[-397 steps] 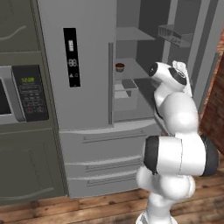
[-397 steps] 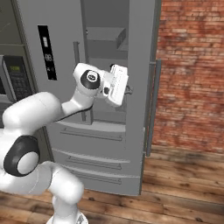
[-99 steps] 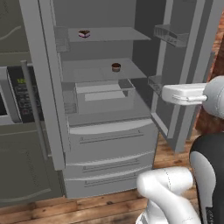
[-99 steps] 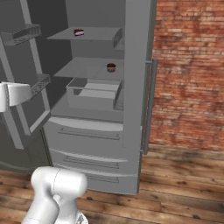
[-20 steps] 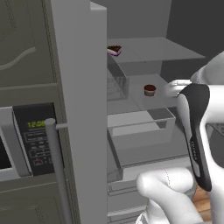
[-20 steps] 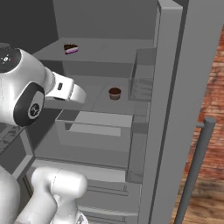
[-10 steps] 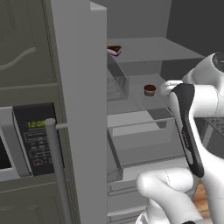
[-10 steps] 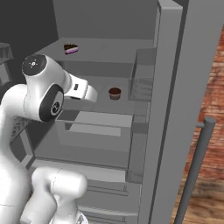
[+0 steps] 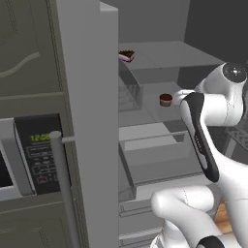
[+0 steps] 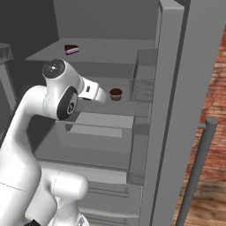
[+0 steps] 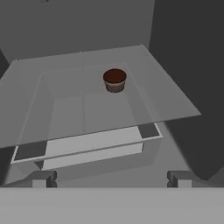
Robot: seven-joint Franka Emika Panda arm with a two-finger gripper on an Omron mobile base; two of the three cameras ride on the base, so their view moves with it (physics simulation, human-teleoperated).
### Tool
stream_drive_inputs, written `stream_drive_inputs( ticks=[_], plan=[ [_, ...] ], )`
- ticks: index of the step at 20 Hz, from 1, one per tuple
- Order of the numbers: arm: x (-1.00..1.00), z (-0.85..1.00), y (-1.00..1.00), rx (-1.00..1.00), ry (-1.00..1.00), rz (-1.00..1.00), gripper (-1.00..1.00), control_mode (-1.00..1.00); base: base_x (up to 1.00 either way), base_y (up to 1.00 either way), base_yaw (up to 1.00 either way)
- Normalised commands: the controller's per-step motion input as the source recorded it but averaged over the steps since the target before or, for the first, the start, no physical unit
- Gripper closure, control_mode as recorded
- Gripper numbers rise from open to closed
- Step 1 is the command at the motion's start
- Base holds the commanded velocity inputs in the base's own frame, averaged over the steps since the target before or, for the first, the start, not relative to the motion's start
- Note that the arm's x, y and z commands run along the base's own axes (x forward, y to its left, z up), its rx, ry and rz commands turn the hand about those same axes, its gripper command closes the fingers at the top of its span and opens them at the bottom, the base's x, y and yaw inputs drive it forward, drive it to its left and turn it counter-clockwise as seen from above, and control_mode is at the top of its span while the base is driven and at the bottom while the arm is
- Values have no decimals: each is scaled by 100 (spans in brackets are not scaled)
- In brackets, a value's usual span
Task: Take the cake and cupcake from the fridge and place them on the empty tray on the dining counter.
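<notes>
The fridge stands open, its other door at the right. The cake, a pink-sided wedge with a dark top, lies on the upper shelf. One shelf lower, the small brown cupcake stands on the glass. My gripper hovers level with that shelf, still well short of the cupcake and pointing at it. In the hand view the cupcake sits ahead, apart from my gripper, whose jaws are spread wide with nothing between them. The tray and the dining counter are out of view.
A pale drawer sits under the glass shelf. Door bins hang close on the right of the cupcake. A microwave is set in the dark cabinets to the left of the fridge. Brick wall lies at the right.
The arm has swung its upper joints and carried the hand a little closer to the cupcake. The jaws have stayed spread, and the cake and cupcake have not moved.
</notes>
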Motion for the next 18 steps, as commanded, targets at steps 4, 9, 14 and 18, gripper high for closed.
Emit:
stream_drive_inputs(
  ticks=[4,9,14,18],
  plan=[
    [44,-18,-7,0,0,0,-100,-100,0,0,0],
    [49,-20,-8,0,0,0,-100,-100,0,0,0],
    [40,-15,-14,0,0,0,-100,-100,0,0,0],
    [28,-11,-14,0,0,0,-100,-100,0,0,0]
  ],
)
